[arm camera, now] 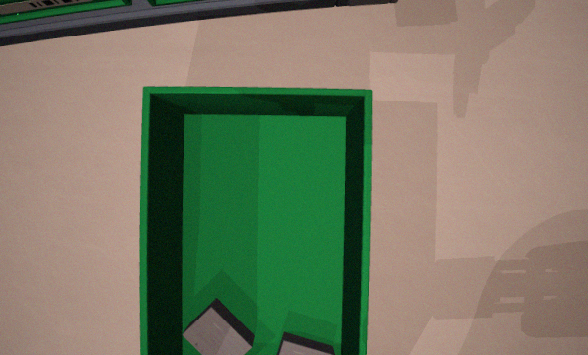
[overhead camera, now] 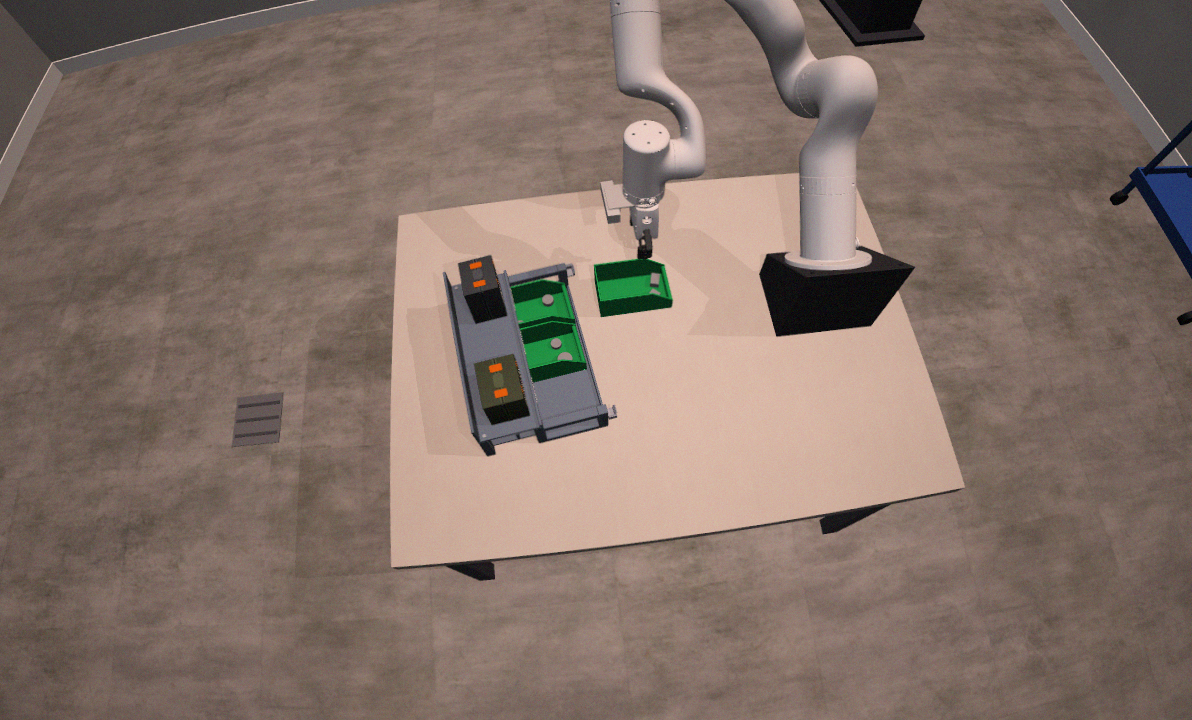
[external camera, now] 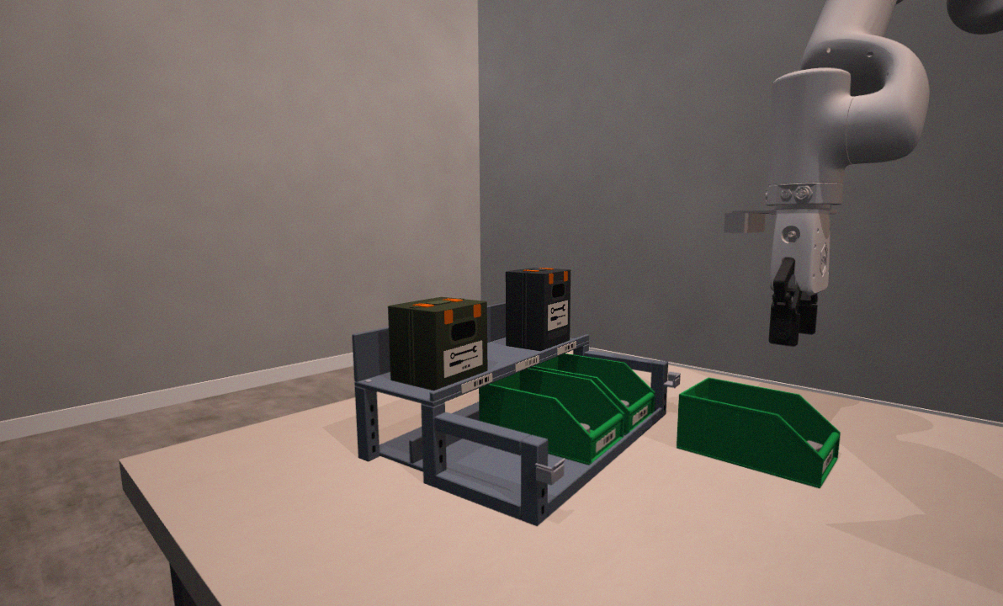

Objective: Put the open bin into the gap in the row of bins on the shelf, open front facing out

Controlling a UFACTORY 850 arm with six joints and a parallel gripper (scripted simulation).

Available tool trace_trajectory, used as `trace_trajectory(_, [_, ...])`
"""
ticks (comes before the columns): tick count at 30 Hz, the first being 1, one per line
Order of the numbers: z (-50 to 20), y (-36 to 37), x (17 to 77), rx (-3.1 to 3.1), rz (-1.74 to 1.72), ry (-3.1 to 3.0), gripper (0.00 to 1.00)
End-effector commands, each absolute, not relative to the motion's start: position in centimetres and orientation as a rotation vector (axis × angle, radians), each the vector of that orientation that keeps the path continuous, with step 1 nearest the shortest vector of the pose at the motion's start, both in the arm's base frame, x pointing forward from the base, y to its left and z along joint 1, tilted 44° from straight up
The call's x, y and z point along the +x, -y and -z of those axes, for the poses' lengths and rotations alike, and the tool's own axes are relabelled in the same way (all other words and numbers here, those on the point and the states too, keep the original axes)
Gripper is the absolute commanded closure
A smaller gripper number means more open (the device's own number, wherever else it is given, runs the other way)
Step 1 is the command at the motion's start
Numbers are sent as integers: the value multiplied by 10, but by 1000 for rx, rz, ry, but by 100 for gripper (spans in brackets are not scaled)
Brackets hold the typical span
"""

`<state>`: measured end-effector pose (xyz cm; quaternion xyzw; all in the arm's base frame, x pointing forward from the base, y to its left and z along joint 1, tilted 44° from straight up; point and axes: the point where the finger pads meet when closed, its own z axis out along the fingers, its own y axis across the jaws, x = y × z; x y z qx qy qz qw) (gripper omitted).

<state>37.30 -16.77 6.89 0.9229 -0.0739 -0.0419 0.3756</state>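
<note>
The green bin point(overhead camera: 622, 291) point(external camera: 745, 435) point(arm camera: 299, 197) stands upright on the table in front of the shelf, its low front facing away from it. Two grey block parts point(arm camera: 218, 331) point(arm camera: 306, 348) lie near its front end. My gripper point(overhead camera: 644, 249) point(external camera: 793, 322) is open and empty above the bin; its fingers are outside the wrist view. On the shelf point(overhead camera: 573, 395) point(external camera: 490, 506), two green bins point(overhead camera: 533, 309) point(overhead camera: 542, 358) stand side by side with round grey parts inside. The gap lies beside them, at the end nearer the exterior camera.
The low upper board point(overhead camera: 491, 334) point(external camera: 373, 387) covers the rear of the row. An olive case point(overhead camera: 502, 386) point(external camera: 433, 342) and a black case point(overhead camera: 481, 288) point(external camera: 528, 312) stand on it. Side frames with small brackets point(overhead camera: 612, 411) point(external camera: 550, 471) point(external camera: 672, 379) bound the shelf's ends.
</note>
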Motion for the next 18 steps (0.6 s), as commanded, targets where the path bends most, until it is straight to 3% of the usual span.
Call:
trace_trajectory(1, [-73, 163, 374, 2362, 105, 189, 0])
trace_trajectory(18, [-78, 159, 375, 2362, 105, 189, 0])
